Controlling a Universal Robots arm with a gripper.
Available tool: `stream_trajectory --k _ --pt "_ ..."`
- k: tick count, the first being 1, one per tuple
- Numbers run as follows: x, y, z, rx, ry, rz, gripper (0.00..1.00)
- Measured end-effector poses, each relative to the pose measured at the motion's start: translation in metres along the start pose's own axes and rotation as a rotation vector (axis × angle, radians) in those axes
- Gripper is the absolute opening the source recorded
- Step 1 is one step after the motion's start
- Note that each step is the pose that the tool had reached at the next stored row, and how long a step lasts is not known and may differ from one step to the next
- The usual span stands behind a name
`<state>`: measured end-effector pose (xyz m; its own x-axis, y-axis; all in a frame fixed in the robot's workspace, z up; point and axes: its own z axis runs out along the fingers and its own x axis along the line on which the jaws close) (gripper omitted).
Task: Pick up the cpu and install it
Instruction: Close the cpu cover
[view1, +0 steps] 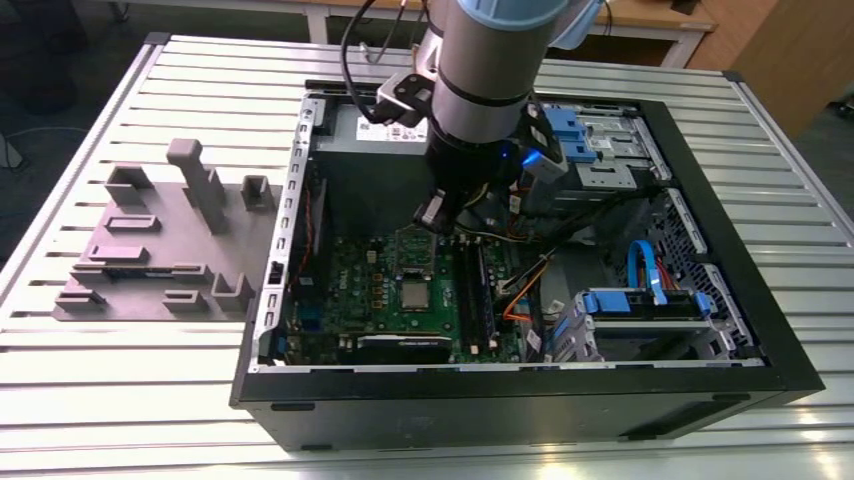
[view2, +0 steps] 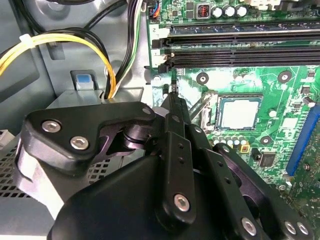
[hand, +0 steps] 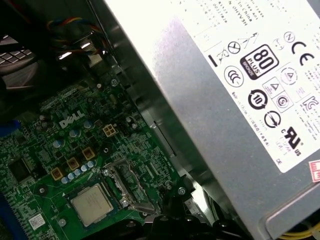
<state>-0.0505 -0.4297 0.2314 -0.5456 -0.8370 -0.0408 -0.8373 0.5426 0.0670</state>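
Observation:
The cpu (view1: 418, 293), a small square chip with a silver-grey top, lies flat in its socket in the middle of the green motherboard (view1: 360, 290) inside the open computer case. It is also seen in the second wrist view as the cpu (view2: 239, 111) and in the first wrist view as the cpu (hand: 92, 204). My gripper (view1: 441, 222) hangs inside the case above the board, a little beyond the socket toward the power supply. In the second wrist view the gripper (view2: 173, 94) is shut, its black fingers (view2: 175, 130) pressed together with nothing between them.
The silver power supply (hand: 235, 85) stands close beside the gripper. Black memory slots (view2: 240, 47) run along the board. Yellow and black cables (view2: 95, 42) loop near the case wall. Blue drive cages (view1: 641, 300) fill the exterior view's right. A grey fixture block (view1: 160, 240) sits outside the case.

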Motion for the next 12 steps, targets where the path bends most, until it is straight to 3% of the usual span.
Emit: stream_trajectory --k 12 --pt "0.0002 0.0010 -0.0055 0.0000 0.0002 -0.002 0.10"
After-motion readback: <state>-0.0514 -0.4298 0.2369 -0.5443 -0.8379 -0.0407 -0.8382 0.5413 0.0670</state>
